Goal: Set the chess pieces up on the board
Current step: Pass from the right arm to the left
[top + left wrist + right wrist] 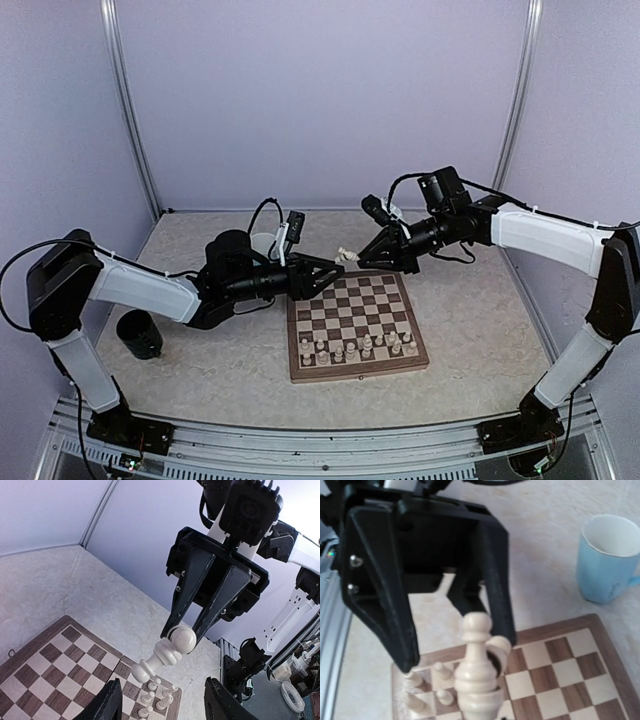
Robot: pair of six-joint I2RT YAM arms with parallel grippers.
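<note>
A cream chess piece (346,256) hangs in the air above the board. My right gripper (354,257) is shut on its base. In the left wrist view that right gripper (183,636) pinches the piece (167,654), whose head points toward my left gripper (165,705). The left gripper (334,272) is open, its fingers (107,703) wide apart and touching nothing. The right wrist view shows the piece (476,675) close up, with the open left gripper (456,650) facing it. Several cream chess pieces (355,348) stand in the board's two near rows.
A pale blue mug (608,559) stands on the table past the board's (570,680) far left corner, behind the left arm. A black cup (140,335) sits at the left near the left arm's base. Pale walls enclose the table.
</note>
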